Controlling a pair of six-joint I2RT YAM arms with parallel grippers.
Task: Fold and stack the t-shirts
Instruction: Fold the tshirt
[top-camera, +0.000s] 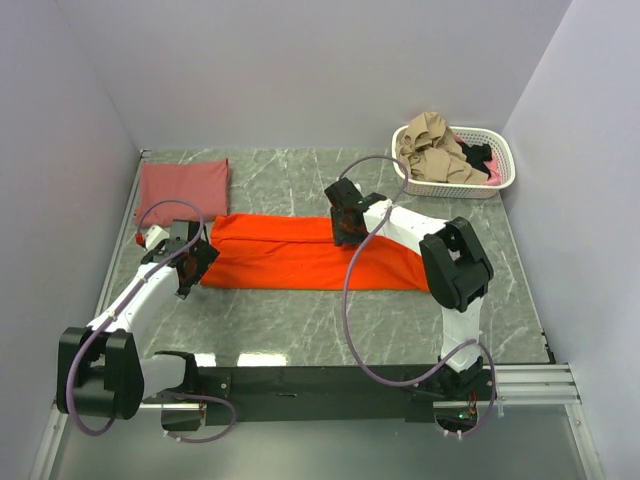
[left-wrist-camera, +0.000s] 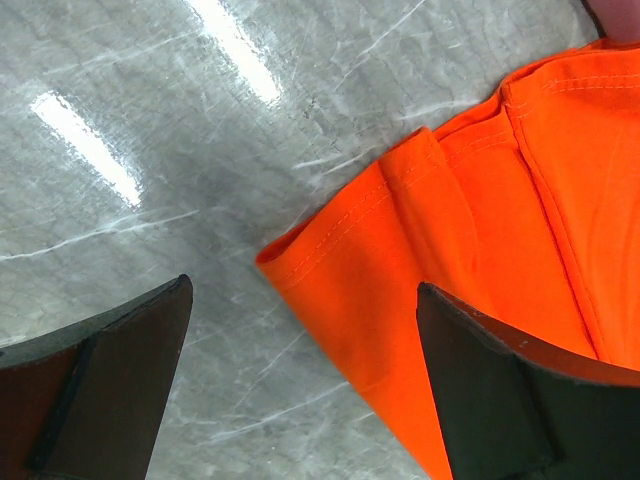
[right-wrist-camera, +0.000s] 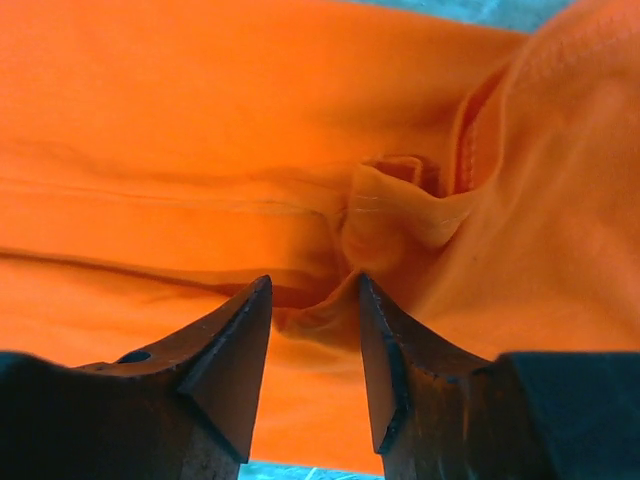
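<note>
The bright orange-red t-shirt (top-camera: 290, 258) lies folded into a long strip across the middle of the table. My left gripper (top-camera: 190, 262) is open wide over the strip's left end; in the left wrist view its jaws (left-wrist-camera: 303, 287) straddle the shirt's corner (left-wrist-camera: 480, 230), one finger over bare table. My right gripper (top-camera: 347, 232) is down on the strip's middle near its far edge. In the right wrist view its jaws (right-wrist-camera: 315, 285) stand partly open with a raised pucker of the orange cloth (right-wrist-camera: 200, 120) between the tips. The dusty brick-red t-shirt (top-camera: 182, 188) lies folded at the back left.
A white slotted basket (top-camera: 505, 160) with tan, black and pink clothes (top-camera: 430, 150) stands at the back right. White walls close in the table on the left, back and right. The table top (top-camera: 300, 330) is grey marble.
</note>
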